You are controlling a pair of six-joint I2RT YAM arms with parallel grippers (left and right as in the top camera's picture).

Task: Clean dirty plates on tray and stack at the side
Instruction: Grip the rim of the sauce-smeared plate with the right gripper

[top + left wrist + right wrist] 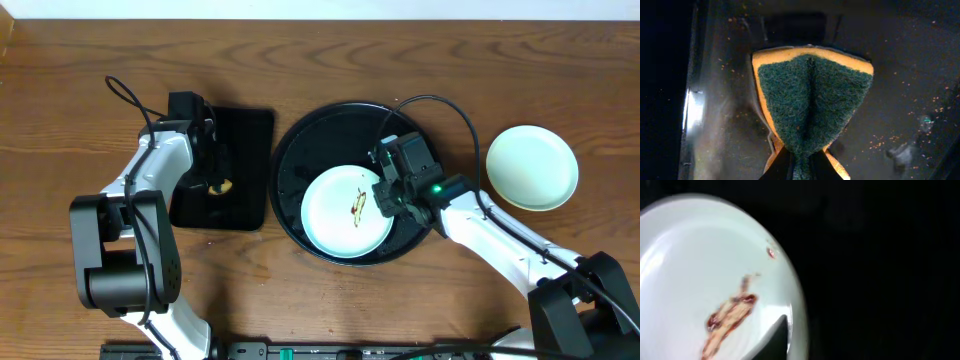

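Observation:
A pale blue-green plate (345, 212) (700, 270) with a brown smear (730, 315) at its centre lies in the lower part of the round black tray (290, 150). My right gripper (385, 197) (795, 330) is at this plate's right rim. One dark finger rests on the plate just inside the rim; the other is lost against the black tray. A clean pale plate (532, 167) sits on the table right of the tray. My left gripper (215, 185) (802, 167) is shut on a yellow sponge with a green scouring face (810, 95), pinched into a fold.
The sponge and left gripper hang over a smaller rectangular black tray (245, 130) left of the round one, its floor speckled with orange crumbs (880, 142). Bare wooden table (80, 120) surrounds both trays.

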